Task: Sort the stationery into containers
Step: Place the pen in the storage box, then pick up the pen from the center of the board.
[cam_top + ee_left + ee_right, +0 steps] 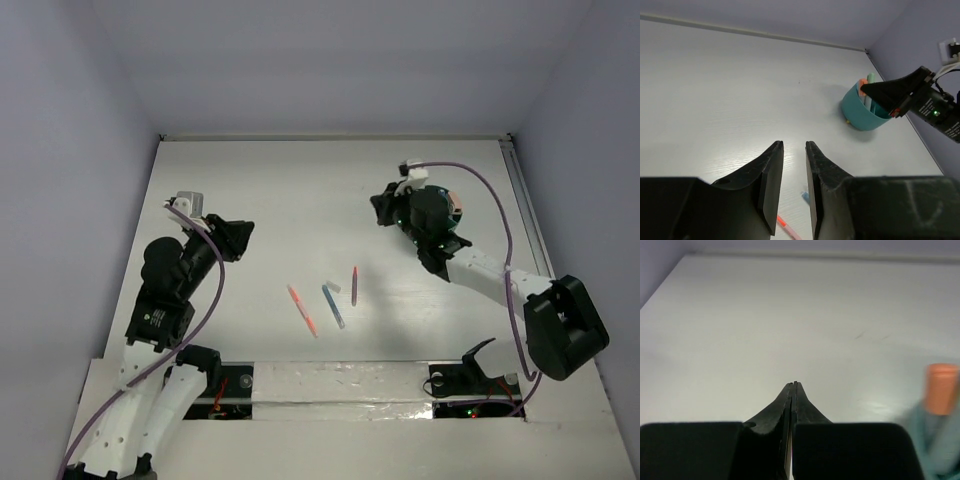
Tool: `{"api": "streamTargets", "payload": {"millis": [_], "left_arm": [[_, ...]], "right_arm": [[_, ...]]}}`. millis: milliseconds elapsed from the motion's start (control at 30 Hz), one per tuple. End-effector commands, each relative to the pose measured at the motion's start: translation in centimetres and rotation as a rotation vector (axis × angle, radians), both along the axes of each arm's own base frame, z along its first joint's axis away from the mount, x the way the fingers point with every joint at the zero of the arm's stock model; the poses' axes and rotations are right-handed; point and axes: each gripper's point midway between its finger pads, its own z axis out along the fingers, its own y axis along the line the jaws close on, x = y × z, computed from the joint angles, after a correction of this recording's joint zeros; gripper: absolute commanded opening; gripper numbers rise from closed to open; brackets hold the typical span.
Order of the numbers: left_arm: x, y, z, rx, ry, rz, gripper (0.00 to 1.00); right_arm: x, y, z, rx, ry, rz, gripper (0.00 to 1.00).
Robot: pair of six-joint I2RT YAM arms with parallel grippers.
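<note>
Three pieces of stationery lie mid-table: an orange pen, a blue pen and a purple crayon. The teal container stands at the back right, mostly hidden under my right wrist. In the left wrist view the container holds an orange and a green marker. My right gripper hovers just left of the container, jaws shut on nothing. An orange marker stands blurred at that view's right edge. My left gripper is over the left of the table, its jaws slightly apart with nothing between them. Below it show the orange pen and a blue tip.
A small pale blue item lies beside the blue pen. The table's raised edge runs close behind the container on the right. Purple walls enclose the white table on three sides.
</note>
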Motion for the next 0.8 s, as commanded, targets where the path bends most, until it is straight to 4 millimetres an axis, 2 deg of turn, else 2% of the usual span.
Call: {"api": "streamTargets", "payload": {"millis": [0,33,67,133,167,233,267,300,367,400,467,500,533,600,700,767], "left_arm": [[0.2,-1.4,0.2,-0.035,-0.011,-0.068,0.21],[0.1,-1.6,0.1,-0.039,-0.007,-0.078,0.19],[0.1,-1.7,0.0,-0.045,-0.004,-0.082,0.19],[0.1,-1.9,-0.1,-0.053,0.004,-0.092,0.17],[0.0,-2.0,-0.3,-0.057,0.009,-0.098,0.15],[0.1,-2.1,-0.8,-0.074,0.035,-0.099,0.08],[0.2,-2.4,-0.3,-0.093,0.013,-0.11,0.06],[0.2,-2.7,-1.0,-0.117,0.038,-0.123,0.03],[0.1,-3.6,-1.0,-0.147,0.035,-0.161,0.0],[0.4,-3.7,-2.0,-0.15,0.065,-0.161,0.0],[0.5,-4.3,-2.4,-0.167,0.081,-0.184,0.0],[0.5,-4.7,-2.9,-0.168,0.098,-0.195,0.0],[0.6,-4.8,-3.0,-0.17,0.103,-0.196,0.0],[0.6,-5.2,-3.2,-0.171,0.106,-0.195,0.0],[0.4,-5.9,-3.6,-0.166,0.109,-0.193,0.0],[0.1,-6.7,-3.8,-0.173,0.115,-0.211,0.0]], "right_arm": [[-5.1,5.9,-2.3,-0.047,0.199,0.253,0.0],[-6.8,7.7,-2.7,-0.073,0.221,0.313,0.0],[-8.2,8.0,-4.1,-0.113,0.272,0.345,0.0],[-10.6,9.2,-5.6,-0.139,0.322,0.407,0.0],[-11.9,9.0,-7.1,-0.153,0.376,0.428,0.0],[-13.7,9.4,-8.2,-0.132,0.438,0.455,0.0],[-14.5,9.5,-8.9,-0.134,0.463,0.471,0.0],[-15.3,9.4,-9.8,-0.14,0.494,0.474,0.02],[-16.7,9.7,-10.7,-0.188,0.518,0.495,0.05],[-16.7,9.9,-10.6,-0.222,0.498,0.51,0.09],[-16.5,9.6,-11.4,-0.27,0.518,0.504,0.16],[-16.3,9.6,-11.7,-0.299,0.518,0.51,0.25],[-16.0,9.8,-11.9,-0.316,0.527,0.507,0.28],[-15.4,8.6,-12.9,-0.372,0.565,0.436,0.35],[-14.3,7.7,-13.1,-0.382,0.571,0.336,0.46],[-13.7,7.2,-13.4,-0.382,0.579,0.277,0.47]]}}
